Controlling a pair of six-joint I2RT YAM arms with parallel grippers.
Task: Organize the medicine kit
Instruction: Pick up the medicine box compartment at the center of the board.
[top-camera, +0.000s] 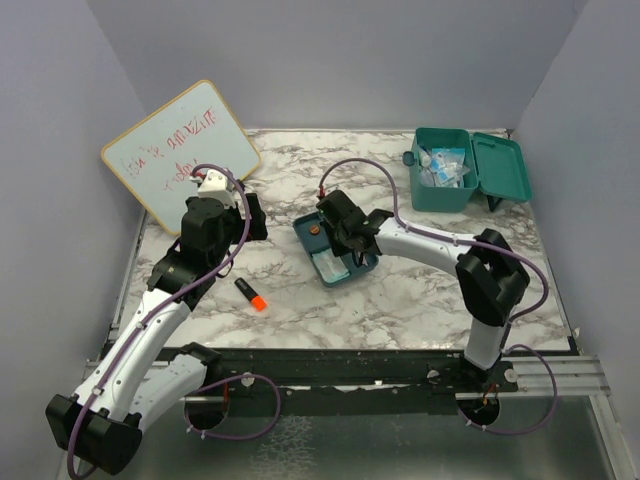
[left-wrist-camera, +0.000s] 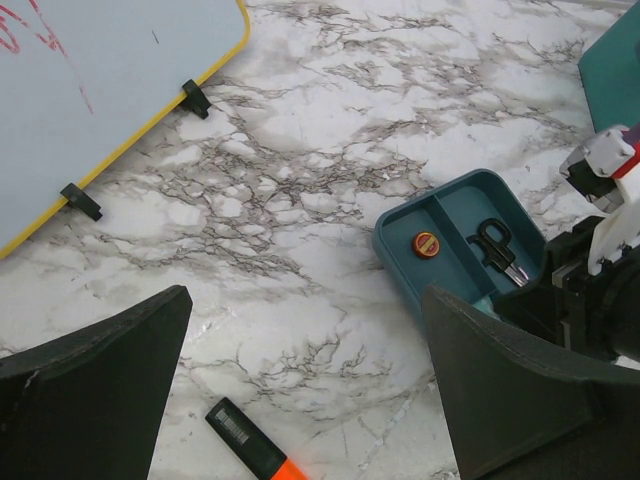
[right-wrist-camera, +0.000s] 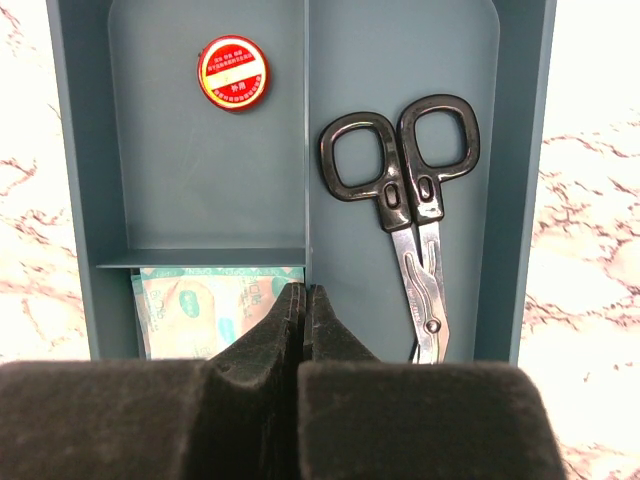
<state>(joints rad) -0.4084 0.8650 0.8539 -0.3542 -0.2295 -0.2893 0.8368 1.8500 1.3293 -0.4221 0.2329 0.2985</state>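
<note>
Marble table (top-camera: 420, 290): whiteboard (top-camera: 180, 150) far left, divided tray (left-wrist-camera: 398, 262) centre, orange-tipped marker (top-camera: 251, 294) near, open medicine kit (top-camera: 440, 197) far right.

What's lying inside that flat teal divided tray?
A small round red tin, black-handled metal scissors and a pale green sachet; the shut right tool hides the sachet's lower part and scissor tips.

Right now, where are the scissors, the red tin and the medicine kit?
scissors (right-wrist-camera: 412, 205), right wrist view, where the black handles meet.
red tin (right-wrist-camera: 233, 72), right wrist view, centre of its lid.
medicine kit (top-camera: 441, 196), top external view, front wall of the box.
</note>
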